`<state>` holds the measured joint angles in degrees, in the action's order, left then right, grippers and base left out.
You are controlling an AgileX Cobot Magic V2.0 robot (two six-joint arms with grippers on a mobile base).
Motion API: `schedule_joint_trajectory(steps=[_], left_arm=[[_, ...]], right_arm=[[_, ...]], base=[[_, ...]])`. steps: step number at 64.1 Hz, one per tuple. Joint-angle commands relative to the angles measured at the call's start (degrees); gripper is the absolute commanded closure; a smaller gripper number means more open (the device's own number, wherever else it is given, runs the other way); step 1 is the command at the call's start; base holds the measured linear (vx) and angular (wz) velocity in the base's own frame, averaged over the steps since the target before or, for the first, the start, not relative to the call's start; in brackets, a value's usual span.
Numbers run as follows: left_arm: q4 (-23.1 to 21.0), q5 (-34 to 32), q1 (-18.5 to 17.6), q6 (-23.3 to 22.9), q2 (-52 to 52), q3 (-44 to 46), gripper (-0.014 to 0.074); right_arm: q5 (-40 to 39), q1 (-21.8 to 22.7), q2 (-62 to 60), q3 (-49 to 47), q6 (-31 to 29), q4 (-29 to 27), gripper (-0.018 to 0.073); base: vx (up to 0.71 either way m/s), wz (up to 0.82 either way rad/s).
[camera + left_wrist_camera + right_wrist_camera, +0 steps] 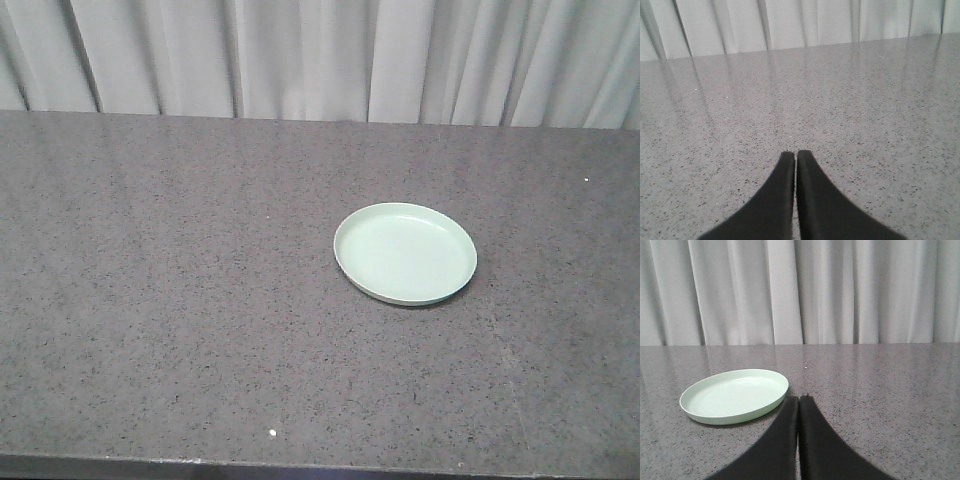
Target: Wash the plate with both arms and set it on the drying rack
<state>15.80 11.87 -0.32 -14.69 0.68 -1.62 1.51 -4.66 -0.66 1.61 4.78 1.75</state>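
Observation:
A round pale mint-green plate (405, 252) lies flat on the speckled grey counter (180, 300), right of centre. In the right wrist view the plate (734, 395) sits ahead and to the left of my right gripper (799, 398), whose black fingers are pressed together with nothing between them; the tips are just short of the plate's near right rim. My left gripper (795, 153) is also shut and empty, over bare counter with no plate in its view. The drying rack is out of view. Neither arm shows in the front view.
Pale grey pleated curtains (320, 55) hang behind the counter's back edge. The counter's front edge (300, 466) runs along the bottom of the front view. A small white speck (272, 432) lies near that edge.

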Motion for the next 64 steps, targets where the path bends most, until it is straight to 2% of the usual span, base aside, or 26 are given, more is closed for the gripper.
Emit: schedule_joint_trajectory(steps=[1,64], left_arm=[[0.11,-3.79,-0.26,-0.14,0.85,-1.36,0.0603],[0.11,-3.79,-0.26,-0.14,0.85,-1.36,0.0603]], right_arm=[[-4.44,0.27,-0.61,0.1,-0.33,0.36,0.0566],[-4.52,0.27,-0.61,0.1,-0.2,0.13,0.0566]], base=[[0.0,0.0],[0.0,0.0]])
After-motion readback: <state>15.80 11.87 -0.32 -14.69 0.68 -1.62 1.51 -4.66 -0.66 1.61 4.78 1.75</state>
